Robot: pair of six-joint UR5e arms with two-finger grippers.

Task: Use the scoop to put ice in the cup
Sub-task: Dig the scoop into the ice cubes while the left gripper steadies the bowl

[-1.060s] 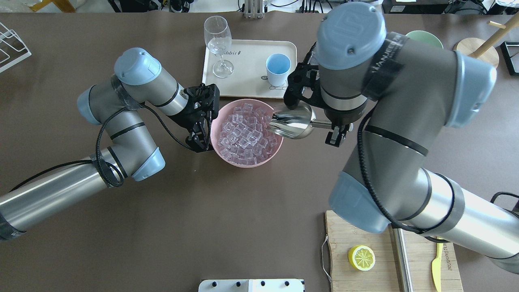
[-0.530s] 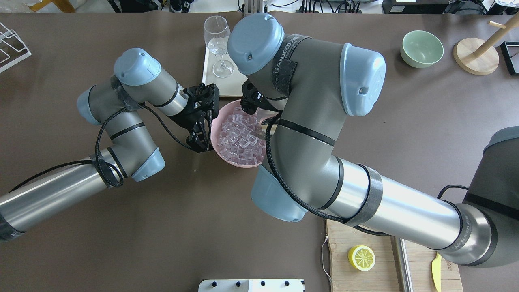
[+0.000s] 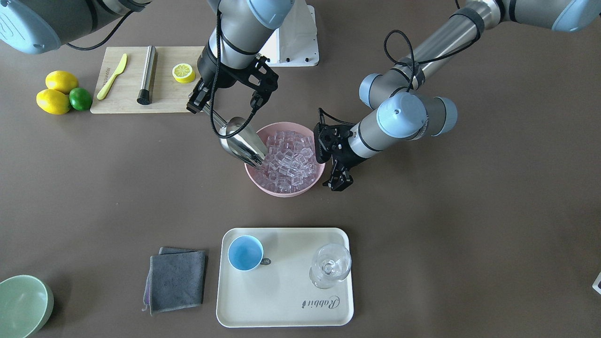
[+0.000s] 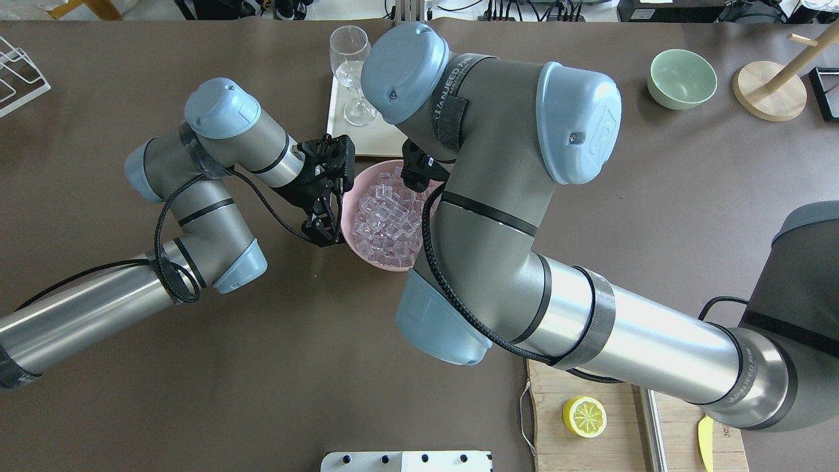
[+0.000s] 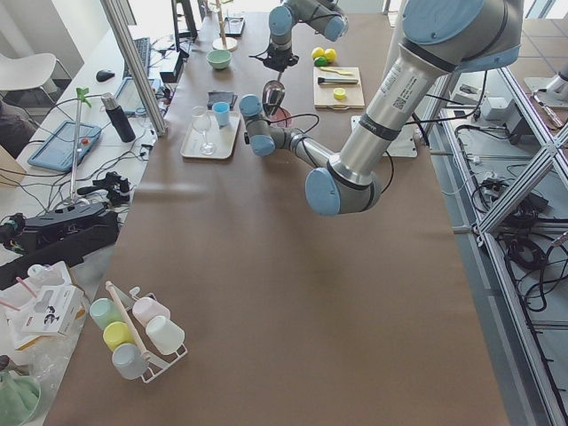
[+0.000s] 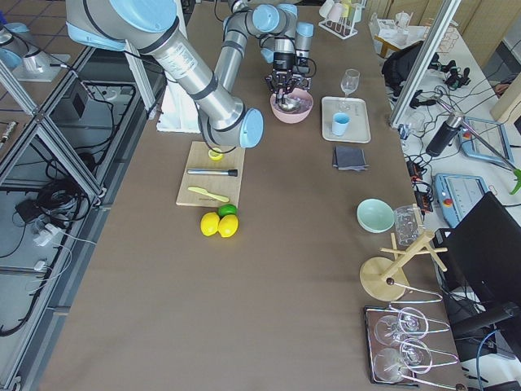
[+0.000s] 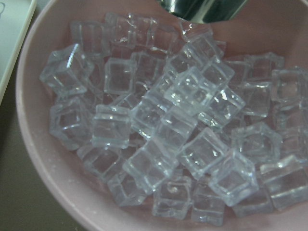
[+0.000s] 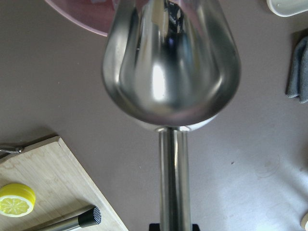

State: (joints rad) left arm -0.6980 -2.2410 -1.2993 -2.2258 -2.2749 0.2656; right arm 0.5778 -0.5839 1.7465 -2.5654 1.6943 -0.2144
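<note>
Right arm (image 4: 498, 196) covering scoop (image 3: 242, 143) and cup (image 3: 245, 252) from overhead, both plain there a second ago. Pink bowl (image 3: 281, 191) sitting mid-bench; right hand (image 3: 201, 105) clamping scoop handle, mouth dipping into ice (image 3: 288, 157). Left hand (image 3: 338, 184) beside rim, grip unclear. Cup standing near operators' edge.

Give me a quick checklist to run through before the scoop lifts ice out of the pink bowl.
1. Right gripper shut on scoop handle: ok.
2. Scoop tip inside bowl, at the ice: ok.
3. Ice loaded in scoop: cannot tell, only its back shows.
4. Left gripper at bowl rim, holding it: cannot tell.
5. Cup upright, empty, on tray: ok.
6. Glass apart from cup: ok.
</note>
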